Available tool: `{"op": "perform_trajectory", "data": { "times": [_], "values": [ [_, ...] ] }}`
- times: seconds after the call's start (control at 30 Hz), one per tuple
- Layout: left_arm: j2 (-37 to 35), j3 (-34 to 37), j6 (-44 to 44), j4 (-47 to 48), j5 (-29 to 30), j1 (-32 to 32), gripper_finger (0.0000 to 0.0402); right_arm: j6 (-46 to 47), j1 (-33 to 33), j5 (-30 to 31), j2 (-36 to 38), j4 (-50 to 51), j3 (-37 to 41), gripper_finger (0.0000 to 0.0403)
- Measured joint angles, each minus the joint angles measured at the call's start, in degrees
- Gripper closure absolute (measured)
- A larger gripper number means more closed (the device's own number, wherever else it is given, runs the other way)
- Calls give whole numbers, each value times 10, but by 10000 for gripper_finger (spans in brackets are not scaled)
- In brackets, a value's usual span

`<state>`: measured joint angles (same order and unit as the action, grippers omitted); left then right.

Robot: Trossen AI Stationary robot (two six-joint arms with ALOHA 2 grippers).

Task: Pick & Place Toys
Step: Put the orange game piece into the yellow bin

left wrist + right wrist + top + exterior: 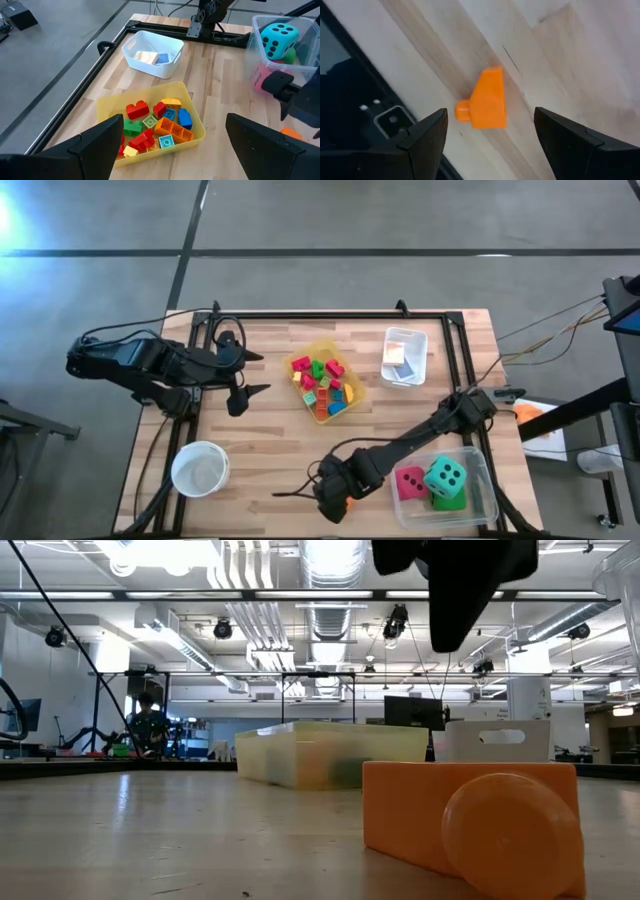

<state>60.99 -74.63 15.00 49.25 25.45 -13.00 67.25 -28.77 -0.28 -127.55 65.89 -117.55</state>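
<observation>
High view stock-take, largest holding first.

1. Wooden table [270,430]: carries all the bins, one loose toy and both of my arms.
2. Clear bin [484,470], near right: holds three dotted dice, the teal die [444,476] on top, the pink-red die [410,483] beside it and a green die [450,501] mostly hidden under the teal one. I count these as placed.
3. Yellow bin [350,375], centre of the table: a heap of small blocks [322,384] in red, pink, green, blue, orange and yellow. Whether this is their source or their goal I cannot tell.
4. White bin [403,338], far right: a few flat pieces inside, one blue; too small to name.
5. Round white bowl [200,468], near left: nothing visible in it.
6. Orange block [487,100], loose on the wood at the near edge, left of the clear bin. It is the only toy outside a container, so I judge it the item in hand.

My right gripper [490,137] hangs directly above that block, jaws spread to either side of it, not touching. My left gripper [175,145] waits at the far left of the table, jaws spread and empty, facing the yellow bin.

Judged status: well along; one loose block not yet bagged, plus whatever is due to leave the yellow bin.
</observation>
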Motion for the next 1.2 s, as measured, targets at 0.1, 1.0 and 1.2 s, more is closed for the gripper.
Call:
{"op": "perform_trajectory", "data": {
  "times": [0.1,1.0,1.2],
  "values": [
    [0,0,0,0,0,0,50,1,-1,0,0,-18,16,113],
    [0,0,0,0,0,0,50,14,-1,-30,-48,-107,46,113],
    [0,0,0,1,0,0,50,14,0,-32,-61,-76,36,113]
  ]
}}
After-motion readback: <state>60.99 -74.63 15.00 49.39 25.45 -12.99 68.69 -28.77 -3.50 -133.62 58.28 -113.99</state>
